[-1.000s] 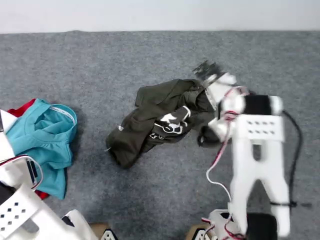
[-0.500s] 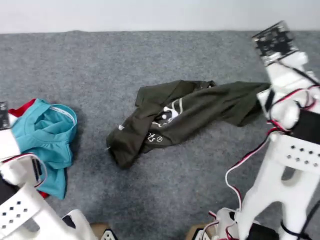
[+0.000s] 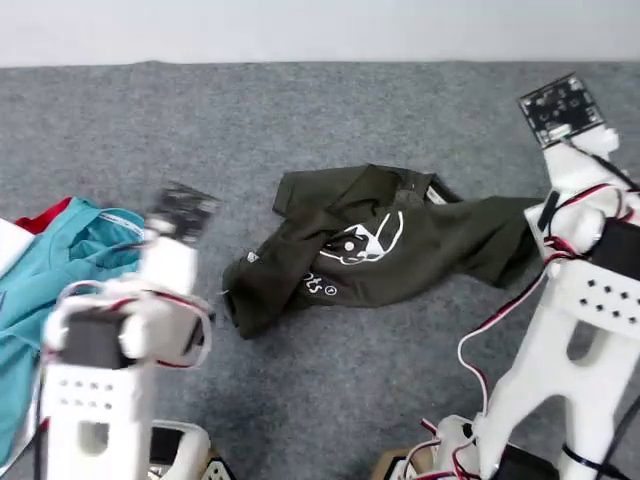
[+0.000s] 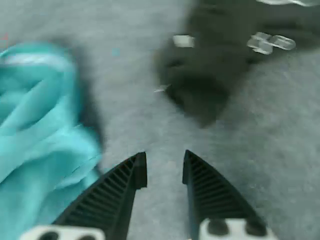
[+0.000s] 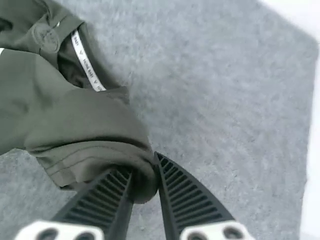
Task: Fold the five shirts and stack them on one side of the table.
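High view: the dark shirt (image 3: 370, 250) lies rumpled at the centre of the tabletop (image 3: 330, 110), one end stretched toward 3 o'clock. A teal shirt (image 3: 60, 255) sits at 9 o'clock.

Left wrist view: the left gripper (image 4: 162, 167) hangs between them, fingers apart and empty.

Right wrist view: the right gripper (image 5: 145, 175) pinches the dark shirt's folded edge between its fingers. The cloth looks light and limp; hems and corners seem the best holds.
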You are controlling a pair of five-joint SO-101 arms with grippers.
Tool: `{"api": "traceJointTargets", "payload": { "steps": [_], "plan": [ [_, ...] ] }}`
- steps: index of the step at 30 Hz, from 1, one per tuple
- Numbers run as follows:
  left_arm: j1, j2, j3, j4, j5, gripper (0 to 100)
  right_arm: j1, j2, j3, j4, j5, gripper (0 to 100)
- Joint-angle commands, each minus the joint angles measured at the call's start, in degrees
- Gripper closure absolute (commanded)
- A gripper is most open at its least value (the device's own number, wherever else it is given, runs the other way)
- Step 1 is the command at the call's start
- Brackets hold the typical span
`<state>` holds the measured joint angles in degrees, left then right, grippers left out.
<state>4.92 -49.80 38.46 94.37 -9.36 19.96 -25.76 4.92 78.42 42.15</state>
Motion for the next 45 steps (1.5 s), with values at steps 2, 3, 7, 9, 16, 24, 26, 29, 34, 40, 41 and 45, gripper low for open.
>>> {"api": "traceJointTargets", "payload": {
  "steps": [2, 3, 7, 9, 16, 24, 26, 29, 34, 40, 41, 45],
  "plan": [
    [4.57, 9.58, 2.68, -6.77, 0.53, 82, 0.66, -1.89, -0.09, 2.33, -2.99, 98.8],
    [4.75, 12.31, 2.59, -8.18, 0.53, 81, 0.66, -1.89, 0.00, 3.12, -3.78, 98.8],
    [5.10, 21.89, 0.04, -12.13, 0.53, 81, 0.66, -1.89, 0.00, 5.32, -4.31, 98.8],
    [5.89, 26.02, -1.27, -13.10, 0.44, 81, 0.75, -1.89, 0.00, 6.11, -4.31, 98.8],
    [12.22, 36.75, -2.07, -16.53, 0.70, 79, 2.59, -1.89, 0.00, 6.90, -4.40, 98.8],
    [8.18, 45.63, -4.35, -26.02, 3.43, 90, 7.08, -1.89, 0.00, 6.90, -4.04, 98.8],
    [6.59, 47.30, -5.93, -26.55, 3.34, 94, 7.96, -1.89, 0.00, 6.90, -4.04, 98.8],
    [5.19, 49.14, -8.57, -25.76, 3.25, 100, 8.84, -1.89, 0.00, 6.90, -3.96, 98.8],
    [3.52, 46.33, -18.51, -15.65, 3.16, 100, 10.24, -1.98, -0.26, 6.55, -2.81, 98.8],
    [-2.29, 35.52, -34.77, -7.30, 3.16, 100, 12.53, -1.98, -0.62, 6.37, -1.14, 98.8],
    [-3.60, 34.02, -36.44, -6.59, 3.16, 100, 12.88, -1.98, -1.05, 6.37, -1.14, 98.8],
    [-7.21, 28.84, -40.31, -4.57, 3.08, 100, 14.11, -1.98, -4.22, 6.37, -1.14, 98.8]
  ]
}}
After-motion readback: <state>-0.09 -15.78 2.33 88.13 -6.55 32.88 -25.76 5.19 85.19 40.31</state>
